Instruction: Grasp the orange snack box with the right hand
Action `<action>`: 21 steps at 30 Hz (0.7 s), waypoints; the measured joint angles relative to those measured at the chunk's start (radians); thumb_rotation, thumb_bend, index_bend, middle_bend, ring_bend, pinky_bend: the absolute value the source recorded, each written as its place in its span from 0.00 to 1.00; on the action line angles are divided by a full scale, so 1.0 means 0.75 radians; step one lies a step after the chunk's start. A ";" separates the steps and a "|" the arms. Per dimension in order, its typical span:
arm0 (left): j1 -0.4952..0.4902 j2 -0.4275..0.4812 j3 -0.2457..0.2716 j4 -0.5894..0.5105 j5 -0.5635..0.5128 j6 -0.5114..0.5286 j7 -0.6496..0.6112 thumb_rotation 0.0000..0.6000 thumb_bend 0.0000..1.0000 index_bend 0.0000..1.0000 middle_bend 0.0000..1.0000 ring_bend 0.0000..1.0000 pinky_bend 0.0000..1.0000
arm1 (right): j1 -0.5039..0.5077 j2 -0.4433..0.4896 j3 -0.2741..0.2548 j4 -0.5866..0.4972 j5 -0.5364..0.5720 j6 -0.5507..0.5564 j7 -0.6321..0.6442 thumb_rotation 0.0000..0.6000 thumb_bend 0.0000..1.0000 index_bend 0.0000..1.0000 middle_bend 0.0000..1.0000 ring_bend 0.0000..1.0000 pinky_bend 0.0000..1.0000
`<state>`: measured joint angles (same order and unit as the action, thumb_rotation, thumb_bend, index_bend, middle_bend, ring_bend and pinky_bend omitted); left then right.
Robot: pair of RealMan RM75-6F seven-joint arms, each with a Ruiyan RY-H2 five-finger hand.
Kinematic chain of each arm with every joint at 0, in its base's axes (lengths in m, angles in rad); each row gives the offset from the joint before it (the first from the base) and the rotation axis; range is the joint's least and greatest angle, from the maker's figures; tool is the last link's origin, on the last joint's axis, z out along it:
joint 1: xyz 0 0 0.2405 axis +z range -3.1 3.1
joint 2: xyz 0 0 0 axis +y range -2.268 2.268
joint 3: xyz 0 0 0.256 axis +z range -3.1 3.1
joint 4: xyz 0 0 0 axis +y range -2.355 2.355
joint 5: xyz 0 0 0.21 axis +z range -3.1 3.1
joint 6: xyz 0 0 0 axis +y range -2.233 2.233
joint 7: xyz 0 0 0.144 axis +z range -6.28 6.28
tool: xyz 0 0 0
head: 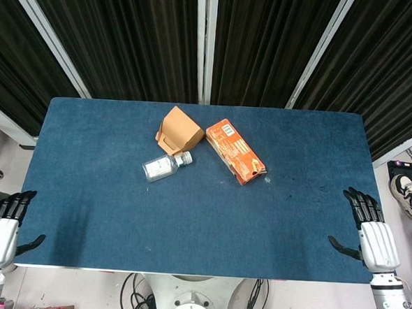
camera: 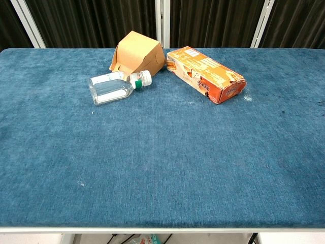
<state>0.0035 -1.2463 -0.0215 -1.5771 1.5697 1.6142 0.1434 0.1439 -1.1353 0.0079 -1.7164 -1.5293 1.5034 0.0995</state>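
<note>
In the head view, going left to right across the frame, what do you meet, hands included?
Left robot hand → clear plastic bottle → tan cardboard box → orange snack box → right robot hand.

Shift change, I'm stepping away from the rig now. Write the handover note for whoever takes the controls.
Right hand: holds nothing, fingers apart, at the table's near right edge.
Left hand: holds nothing, fingers apart, at the near left corner.
Orange snack box: lies flat on the blue table, far of centre, one end torn open, apart from both hands.
Beside it: a tan carton and a clear bottle lying on its side, cap against the carton.
Done: nothing; the box is untouched.
Left: reach the right hand forward and left to the snack box and grasp it.
</note>
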 measured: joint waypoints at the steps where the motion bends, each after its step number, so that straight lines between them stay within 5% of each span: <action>1: 0.000 0.000 0.000 0.000 -0.001 -0.001 0.000 1.00 0.02 0.13 0.16 0.14 0.19 | 0.002 -0.003 0.002 0.001 0.000 -0.005 -0.004 1.00 0.09 0.00 0.04 0.00 0.00; 11: -0.004 -0.014 0.003 0.016 0.003 -0.008 -0.021 1.00 0.02 0.13 0.16 0.14 0.19 | 0.063 -0.070 0.057 -0.003 0.056 -0.124 0.004 1.00 0.09 0.00 0.04 0.00 0.00; 21: 0.030 -0.034 0.019 0.046 0.016 0.040 -0.055 1.00 0.02 0.13 0.16 0.14 0.19 | 0.424 -0.328 0.299 0.073 0.454 -0.568 -0.029 1.00 0.02 0.00 0.00 0.00 0.00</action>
<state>0.0263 -1.2716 -0.0072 -1.5426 1.5821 1.6445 0.1019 0.4617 -1.3813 0.2324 -1.6619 -1.1887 1.0773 0.0777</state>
